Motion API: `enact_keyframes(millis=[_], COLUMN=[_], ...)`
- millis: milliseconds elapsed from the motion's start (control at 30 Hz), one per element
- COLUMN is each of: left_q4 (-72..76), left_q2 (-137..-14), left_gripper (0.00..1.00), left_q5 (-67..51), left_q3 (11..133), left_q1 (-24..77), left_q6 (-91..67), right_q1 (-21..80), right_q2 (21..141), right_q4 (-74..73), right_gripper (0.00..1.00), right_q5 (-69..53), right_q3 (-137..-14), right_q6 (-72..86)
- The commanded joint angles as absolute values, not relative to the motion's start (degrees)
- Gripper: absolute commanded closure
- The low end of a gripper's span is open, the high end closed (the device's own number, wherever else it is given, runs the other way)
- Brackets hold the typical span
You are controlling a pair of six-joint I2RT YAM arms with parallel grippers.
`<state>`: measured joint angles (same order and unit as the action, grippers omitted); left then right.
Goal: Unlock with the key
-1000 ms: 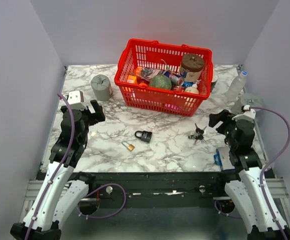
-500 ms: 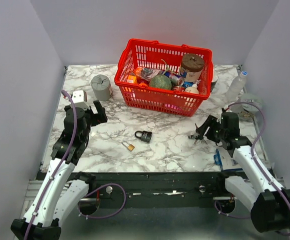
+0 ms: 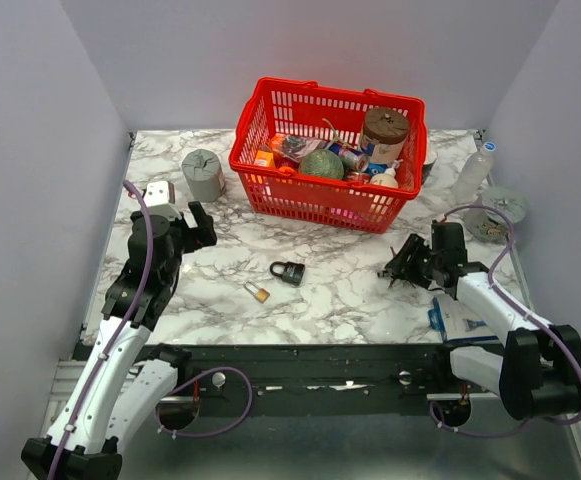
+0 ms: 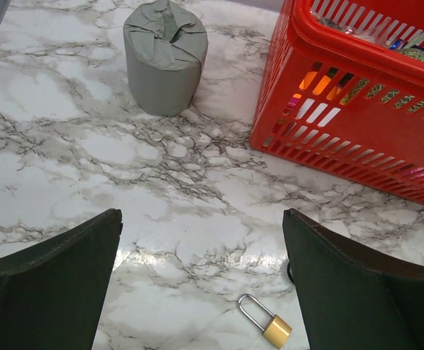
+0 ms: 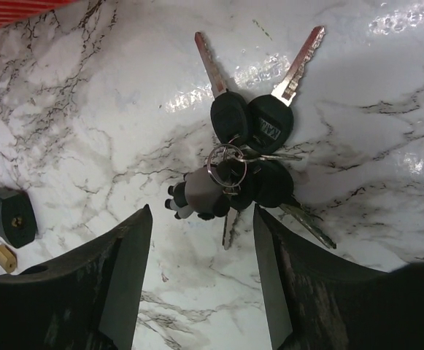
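Right fingers (image 5: 102, 292) straddle the key (image 5: 235, 164), not gripping.

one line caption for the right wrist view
Right claw, jaws apart, poised over the key on the marble table.

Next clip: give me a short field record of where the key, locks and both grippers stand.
key: lying on the table, not lifted
right gripper: low over the key, jaws apart, nothing clamped
left gripper: wide open, empty
black padlock: mid-table, left of the key
brass padlock: just near-left of the black padlock
stage: key not yet grasped
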<state>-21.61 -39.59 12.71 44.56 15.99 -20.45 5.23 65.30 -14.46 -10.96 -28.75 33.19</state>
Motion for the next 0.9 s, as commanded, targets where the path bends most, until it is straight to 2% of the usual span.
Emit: enact_keyframes(millis=[0,600,867], left_q4=[-22.1,-22.4,-22.4], left_q2=[-39.6,-40.9,-41.0], left_gripper=[0.01,0.01,0.01], left_q5=[11.6,12.0,11.8], left_q3=[45.4,45.5,45.4], left_q1=[16.4,16.6,16.8], left_q6=[-21.0,-21.5,-21.6], right_q1=[5.4,10.5,11.1], right_q2=[67.6,72.1,71.4], right_q4=[-11.8,-11.2,-10.5], right_gripper=[0.36,0.39,0.46], right_q5=[-11.8,-3.3,3.5], right_q3=[-30.1,-31.4,-32.4], right_q6=[34.5,35.9,36.5])
